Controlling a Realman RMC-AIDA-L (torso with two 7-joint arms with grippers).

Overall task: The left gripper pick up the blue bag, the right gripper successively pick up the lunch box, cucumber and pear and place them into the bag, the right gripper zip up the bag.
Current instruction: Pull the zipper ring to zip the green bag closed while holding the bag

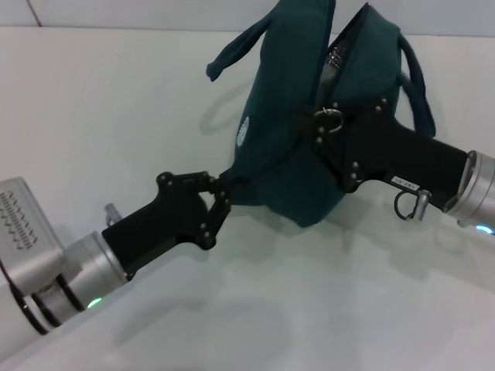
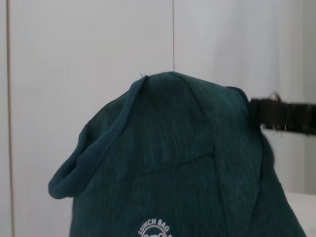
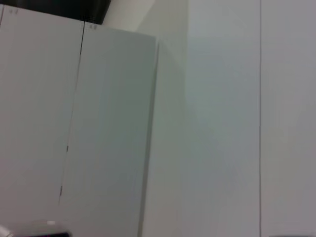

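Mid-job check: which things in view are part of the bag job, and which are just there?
Job:
blue bag, lifted off the table
zipper ring pull
left gripper, on the bag's lower corner
right gripper, at the zipper

Just there:
white table
wall panels

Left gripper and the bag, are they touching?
Touching. The head view shows the left gripper with its fingers closed on the bag at its lower corner.

One blue bag (image 1: 286,154), two handles, two end effectors.
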